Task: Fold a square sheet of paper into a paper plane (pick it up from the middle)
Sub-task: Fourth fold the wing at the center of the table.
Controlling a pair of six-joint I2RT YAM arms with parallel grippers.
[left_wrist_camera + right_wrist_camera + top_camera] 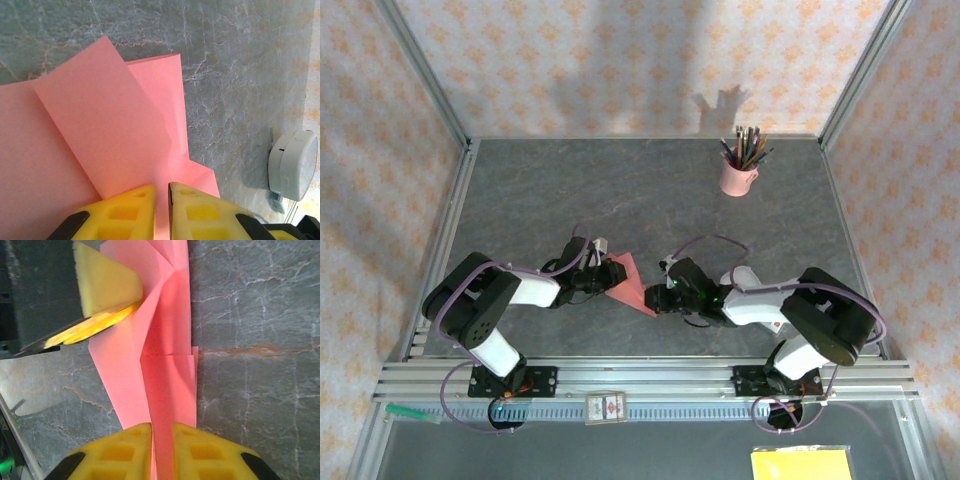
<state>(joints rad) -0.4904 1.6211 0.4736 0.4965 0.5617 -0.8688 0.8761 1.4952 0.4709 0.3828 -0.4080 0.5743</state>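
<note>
The square sheet of paper [631, 283] is salmon pink and folded into a narrow pointed shape with creased flaps, lying on the grey table between both arms. My left gripper [606, 276] is slightly open around its left end, and a flap [100, 115] fans out ahead of the left gripper [162, 192]. My right gripper [658, 300] is slightly open around the paper's centre ridge [167, 375] at the pointed end, which runs between the yellow fingers of the right gripper [161, 432]. Across from it, the left gripper's fingers [102, 287] sit slightly open at the far end.
A pink cup of pencils [738, 175] stands at the back right. A white rounded object [295, 165] lies on the table close to the right arm. An aluminium rail [650, 380] runs along the near edge, with a small card [605, 407] and a yellow pad [800, 463] beyond it.
</note>
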